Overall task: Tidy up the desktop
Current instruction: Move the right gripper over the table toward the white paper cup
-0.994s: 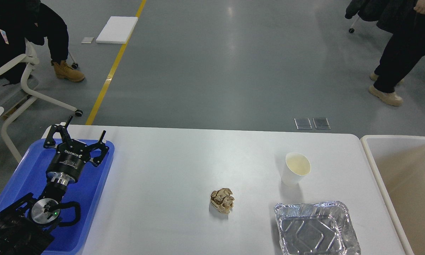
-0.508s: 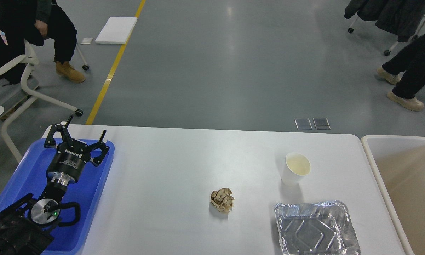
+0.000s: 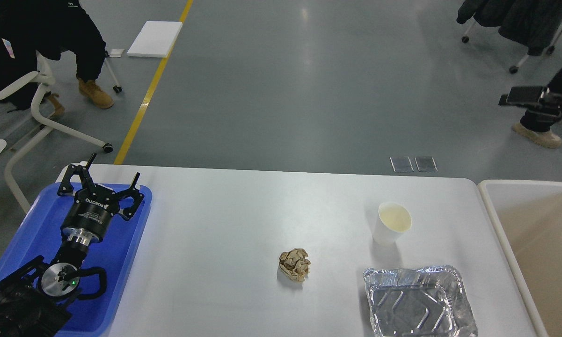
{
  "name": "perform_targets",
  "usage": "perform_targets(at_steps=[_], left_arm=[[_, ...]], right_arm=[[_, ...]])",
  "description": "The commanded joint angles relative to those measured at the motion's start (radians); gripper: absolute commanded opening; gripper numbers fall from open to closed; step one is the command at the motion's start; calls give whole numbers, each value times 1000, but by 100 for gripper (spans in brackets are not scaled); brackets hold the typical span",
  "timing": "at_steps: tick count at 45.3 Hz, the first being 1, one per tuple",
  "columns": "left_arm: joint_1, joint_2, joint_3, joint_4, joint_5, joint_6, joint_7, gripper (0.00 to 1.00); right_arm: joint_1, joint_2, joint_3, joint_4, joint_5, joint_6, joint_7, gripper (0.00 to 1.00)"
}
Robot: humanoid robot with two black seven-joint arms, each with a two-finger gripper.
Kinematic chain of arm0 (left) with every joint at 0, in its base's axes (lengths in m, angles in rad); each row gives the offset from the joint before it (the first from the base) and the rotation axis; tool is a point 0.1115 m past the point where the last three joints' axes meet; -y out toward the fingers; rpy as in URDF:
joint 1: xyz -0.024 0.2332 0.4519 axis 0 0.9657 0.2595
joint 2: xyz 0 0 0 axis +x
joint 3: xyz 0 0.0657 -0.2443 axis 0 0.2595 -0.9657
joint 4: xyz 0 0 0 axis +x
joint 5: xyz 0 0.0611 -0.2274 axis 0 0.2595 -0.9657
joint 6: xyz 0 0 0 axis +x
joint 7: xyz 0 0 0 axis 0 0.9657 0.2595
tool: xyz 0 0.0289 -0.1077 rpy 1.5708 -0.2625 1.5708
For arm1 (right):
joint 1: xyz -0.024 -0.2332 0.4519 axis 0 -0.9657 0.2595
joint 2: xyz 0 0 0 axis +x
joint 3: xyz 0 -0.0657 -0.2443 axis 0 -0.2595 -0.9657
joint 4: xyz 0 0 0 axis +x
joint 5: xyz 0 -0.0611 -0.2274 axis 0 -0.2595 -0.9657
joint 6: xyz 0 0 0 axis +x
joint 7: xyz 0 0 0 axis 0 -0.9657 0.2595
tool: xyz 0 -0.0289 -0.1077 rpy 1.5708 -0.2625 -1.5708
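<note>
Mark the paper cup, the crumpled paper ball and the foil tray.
paper cup (image 3: pixel 387 232), head view, outer side wall.
crumpled paper ball (image 3: pixel 295 265), head view, centre.
foil tray (image 3: pixel 412 315), head view, inner floor.

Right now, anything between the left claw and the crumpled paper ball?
No. Head view shows only bare desktop between the left claw and the paper ball.

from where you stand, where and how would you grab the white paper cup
Probably by the side wall of the white paper cup, just below its rim, coming in level from the near side. It stands upright and open-topped on the white desktop, apart from the crinkled foil tray, so fingers fit either side.
</note>
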Motion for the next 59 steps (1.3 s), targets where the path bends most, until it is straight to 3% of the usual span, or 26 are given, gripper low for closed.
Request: perform_targets(at_steps=[1,11,23,36,48,59], left_arm=[[0,0,0,0,0,0,0,99],[1,0,0,0,0,0,0,99],[1,0,0,0,0,0,0,99],[1,1,0,0,0,0,0,99],[1,1,0,0,0,0,0,99],[1,1,0,0,0,0,0,99]], right_arm=[[205,132,-327,17,71,105,-4,100],[390,132,-508,208,87,260,-4,100],[584,185,-624,529,89,264,-6,100],[594,271,-690,535,304,339,-7,100],[611,368,-856,537,480,323,-9,100],[610,399,-881,538,494,267,-10,100]])
